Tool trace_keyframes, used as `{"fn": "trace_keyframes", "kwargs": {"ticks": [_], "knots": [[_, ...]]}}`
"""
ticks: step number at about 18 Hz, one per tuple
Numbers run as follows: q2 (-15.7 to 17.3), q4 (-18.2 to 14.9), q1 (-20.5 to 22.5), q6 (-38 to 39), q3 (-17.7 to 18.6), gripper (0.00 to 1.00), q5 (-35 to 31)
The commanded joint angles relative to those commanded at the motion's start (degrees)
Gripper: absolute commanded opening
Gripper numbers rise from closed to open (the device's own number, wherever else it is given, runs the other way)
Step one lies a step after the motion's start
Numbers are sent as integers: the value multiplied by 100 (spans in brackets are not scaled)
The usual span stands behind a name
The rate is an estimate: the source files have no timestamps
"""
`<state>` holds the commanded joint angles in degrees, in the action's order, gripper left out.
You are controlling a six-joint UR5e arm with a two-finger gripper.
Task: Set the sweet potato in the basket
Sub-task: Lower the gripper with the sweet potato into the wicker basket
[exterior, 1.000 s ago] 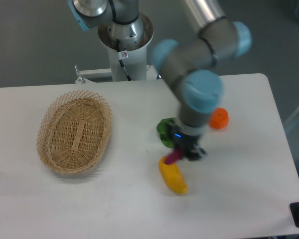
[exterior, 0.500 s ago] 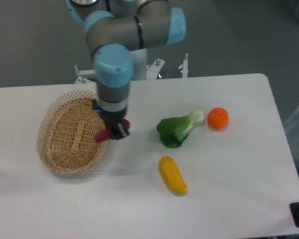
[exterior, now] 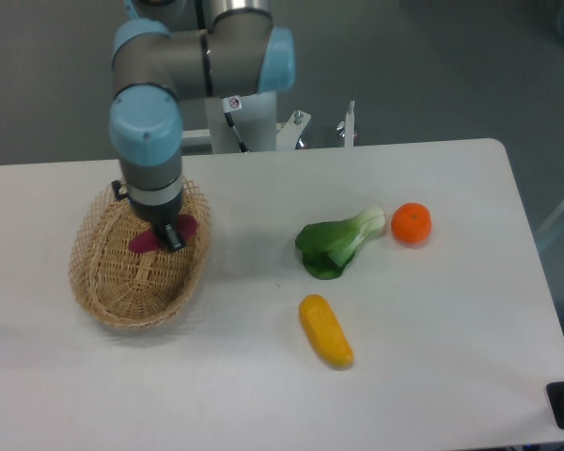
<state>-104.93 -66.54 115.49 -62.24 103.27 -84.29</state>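
**Operator:** Where is the sweet potato [exterior: 147,239] and which way does it lie?

**Observer:** You have it clenched in the tool [exterior: 166,234], which hangs over the inside of the basket [exterior: 101,296]. Its long axis runs roughly across the picture, tilted a little: one magenta end sticks out to the tool's left and slightly lower, the other shows as a small patch to the tool's right and slightly higher. It hangs well above the weave below.

**Operator:** What can't you make out?

**Observer:** The tool's dark body covers the middle of the tuber, so you see only its two ends. The fingers blend into that dark mass, and the arm's wrist hides part of the basket's far rim. The top of the arm is cut off by the frame.

**Operator:** Anything else around?

**Observer:** Well to the tool's right on the white bench [exterior: 432,338] lie a leafy green vegetable [exterior: 338,243], a round orange fruit [exterior: 411,224] just beyond it, and a yellow vegetable [exterior: 325,331] nearer the camera. None of them stands between the tool and the basket.
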Motion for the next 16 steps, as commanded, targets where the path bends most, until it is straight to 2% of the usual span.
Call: {"fn": "trace_keyframes", "kwargs": {"ticks": [11,16], "knots": [[-150,27,-71,115,351,16,0],[-413,483,-150,150,448,20,18]]}}
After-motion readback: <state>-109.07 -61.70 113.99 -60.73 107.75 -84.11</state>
